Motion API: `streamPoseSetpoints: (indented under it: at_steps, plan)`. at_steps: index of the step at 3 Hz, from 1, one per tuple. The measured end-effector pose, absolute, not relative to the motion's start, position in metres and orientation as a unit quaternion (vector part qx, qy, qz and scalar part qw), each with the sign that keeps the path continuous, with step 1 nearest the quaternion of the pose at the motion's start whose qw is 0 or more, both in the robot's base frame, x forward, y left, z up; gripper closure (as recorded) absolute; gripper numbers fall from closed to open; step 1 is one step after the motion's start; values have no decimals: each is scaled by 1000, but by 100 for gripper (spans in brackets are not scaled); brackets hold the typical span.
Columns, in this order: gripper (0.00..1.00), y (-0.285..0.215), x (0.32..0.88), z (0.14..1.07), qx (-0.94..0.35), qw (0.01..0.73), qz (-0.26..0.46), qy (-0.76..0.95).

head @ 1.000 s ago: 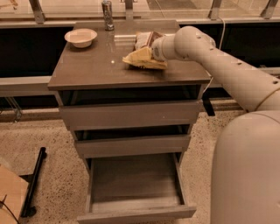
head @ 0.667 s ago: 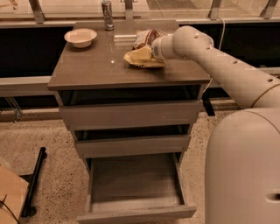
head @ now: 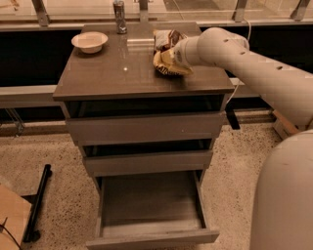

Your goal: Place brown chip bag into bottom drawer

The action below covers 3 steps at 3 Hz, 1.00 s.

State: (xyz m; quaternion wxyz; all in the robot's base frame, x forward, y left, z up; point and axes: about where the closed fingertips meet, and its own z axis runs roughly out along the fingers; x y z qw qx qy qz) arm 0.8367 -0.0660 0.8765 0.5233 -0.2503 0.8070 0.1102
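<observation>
The brown chip bag (head: 167,43) is at the back right of the cabinet top (head: 112,73), crumpled, with its yellow end (head: 169,67) low over the surface. My gripper (head: 171,55) reaches in from the right and is shut on the bag; the bag and the white wrist hide most of it. The bottom drawer (head: 149,200) is pulled fully out below, and its wood-grain floor is bare.
A white bowl (head: 89,41) and a metal cylinder (head: 119,10) stand at the back left of the top. The two upper drawers (head: 146,128) stand slightly ajar. A black stand (head: 36,205) and cardboard (head: 10,219) lie on the floor at left. My white body (head: 286,195) fills the right.
The bag has gone from lying flat to bunched up and raised in the gripper. The arm has shifted a little with it.
</observation>
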Motion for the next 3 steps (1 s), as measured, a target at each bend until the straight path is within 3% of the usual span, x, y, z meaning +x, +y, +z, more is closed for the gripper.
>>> streamPoseSetpoints:
  at_steps: [1, 2, 3]
  plan:
    - [100, -76, 782, 906, -266, 548, 107, 786]
    - [100, -82, 722, 897, -288, 537, 138, 781]
    - [100, -67, 654, 857, -317, 485, 227, 783]
